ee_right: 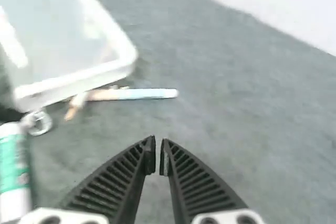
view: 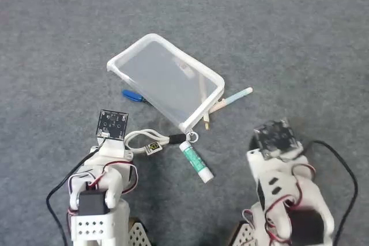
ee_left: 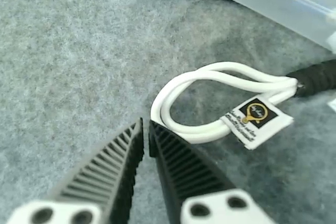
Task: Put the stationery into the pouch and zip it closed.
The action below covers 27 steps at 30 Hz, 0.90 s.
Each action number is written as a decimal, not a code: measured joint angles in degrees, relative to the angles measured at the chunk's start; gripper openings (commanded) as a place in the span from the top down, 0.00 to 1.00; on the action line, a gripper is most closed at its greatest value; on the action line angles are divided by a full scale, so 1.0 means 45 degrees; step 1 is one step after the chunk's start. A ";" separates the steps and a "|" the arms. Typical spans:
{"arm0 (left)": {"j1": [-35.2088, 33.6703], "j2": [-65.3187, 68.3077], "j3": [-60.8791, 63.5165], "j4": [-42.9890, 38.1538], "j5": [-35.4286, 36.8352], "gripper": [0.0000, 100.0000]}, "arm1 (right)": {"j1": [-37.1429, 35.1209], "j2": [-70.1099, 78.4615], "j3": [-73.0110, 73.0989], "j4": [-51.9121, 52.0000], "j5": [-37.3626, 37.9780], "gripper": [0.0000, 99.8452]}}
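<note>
Grey counter is strewn with stationery | pouch is laid flat, zip edge turned toward the arms, probably for loading | glue stick, blue pen and pale pen are left just beside it | left fingers and right fingers are pressed together, nothing held

Robot lab: grey felt tabletop
</note>
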 measured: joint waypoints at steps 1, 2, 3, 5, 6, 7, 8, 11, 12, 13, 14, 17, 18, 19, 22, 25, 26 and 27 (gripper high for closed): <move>0.0000 0.0000 0.0000 0.0000 0.0000 0.99 | -0.0371 0.0488 -0.0195 0.0000 0.0000 0.95; 0.0000 0.0000 0.0000 0.0000 0.0000 0.99 | -0.0742 0.1055 -0.0469 0.0000 0.0000 0.92; -0.0020 0.0000 0.0000 0.0000 0.0000 0.99 | -0.1153 0.1661 -0.0723 -0.0059 -0.0020 0.89; -0.0020 0.0000 0.0000 0.0000 0.0000 0.99 | -0.1993 0.3009 -0.1309 -0.0234 -0.0410 0.83; -0.0020 0.0000 0.0000 0.0000 0.0000 0.99 | -0.2266 0.3770 -0.1582 -0.0332 -0.0742 0.81; -0.0020 0.0000 0.0000 0.0000 0.0000 0.99 | -0.2559 0.4513 -0.1836 -0.0430 -0.1094 0.81; -0.0020 0.0000 0.0000 0.0000 0.0000 0.99 | -0.2930 0.5314 -0.2071 -0.0586 -0.1446 0.81; 0.0000 0.0000 0.0000 0.0000 0.0000 0.99 | -0.4005 0.7521 -0.2383 -0.1289 -0.2227 0.81; 0.0000 0.0000 0.0000 0.0000 0.0000 0.99 | -0.4396 0.8107 -0.2422 -0.1621 -0.2383 0.81; -0.0020 0.0000 0.0000 0.0000 0.0000 0.99 | -0.4825 0.8635 -0.2422 -0.1973 -0.2501 0.81; -0.0020 0.0000 0.0000 0.0000 0.0000 0.99 | -0.5255 0.9201 -0.2422 -0.2344 -0.2559 0.81; -0.0020 0.0000 0.0000 0.0000 0.0000 0.99 | -0.6193 1.0725 -0.2422 -0.3438 -0.2598 0.83; -0.0020 0.0000 0.0000 0.0000 0.0000 0.99 | -0.6466 1.1194 -0.2422 -0.3829 -0.2598 0.86; -0.0020 0.0000 0.0000 0.0000 0.0000 0.99 | -0.6623 1.1663 -0.2422 -0.4220 -0.2598 0.90; 0.0000 0.0000 0.0000 0.0000 0.0000 0.99 | -0.6779 1.3031 -0.2422 -0.5333 -0.2598 0.99; 0.0000 0.0000 0.0000 0.0000 0.0000 0.99 | -0.6779 1.4437 -0.2422 -0.6408 -0.2598 0.99; 0.0000 0.0000 0.0000 0.0000 0.0000 0.99 | -0.6779 1.4847 -0.2422 -0.6642 -0.2598 0.99; 0.0000 0.0000 0.0000 0.0000 0.0000 0.99 | -0.6779 1.5238 -0.2422 -0.6779 -0.2598 0.99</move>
